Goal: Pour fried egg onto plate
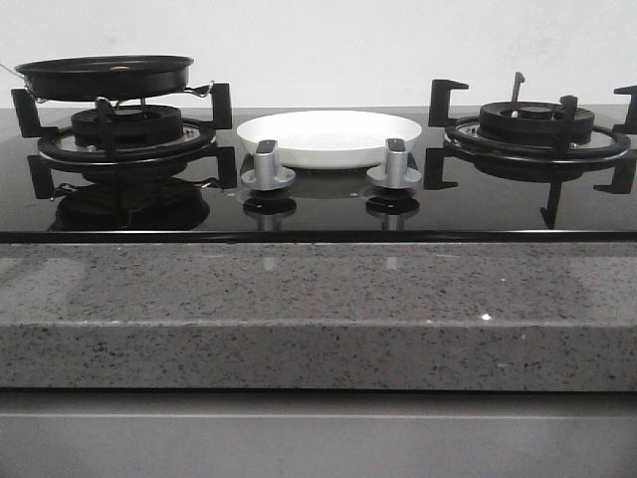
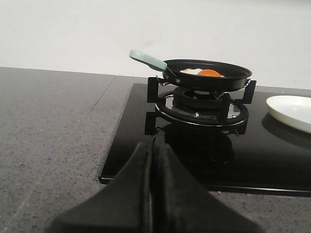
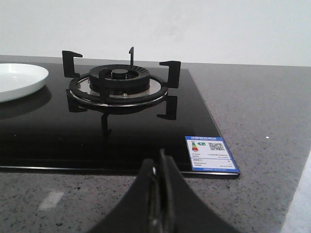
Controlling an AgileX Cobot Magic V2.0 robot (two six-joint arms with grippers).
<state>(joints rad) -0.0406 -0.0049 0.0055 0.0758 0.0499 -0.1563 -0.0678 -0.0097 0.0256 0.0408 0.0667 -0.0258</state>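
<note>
Nothing is gripped yet, so by my read this is the approach step. The pan [image 2: 206,77] sits on the left burner [image 2: 201,108] at about ten o'clock on the hob [image 1: 318,204], and the egg [image 2: 201,72] lies flat inside it, yolk up, only its top edge showing over the rim. The egg is a round disc, so it has no real long axis. The pan does: its pale handle [image 2: 148,59] runs out and slightly up from the rim, pointing away from the plate in the left wrist view. The plate [image 1: 329,137] waits at twelve o'clock between the two burners, just behind the knobs [image 1: 267,169], apart from the pan.

The left pincer [image 2: 151,187] hangs low over the table [image 2: 53,126], fingers pressed together, holding nothing. The right pincer [image 3: 158,194] is likewise closed and bare, facing the bare right burner [image 3: 119,87].

Next call: the left pincer must part its fingers, reach that handle, clamp on, lift, carry toward the plate and tilt.
</note>
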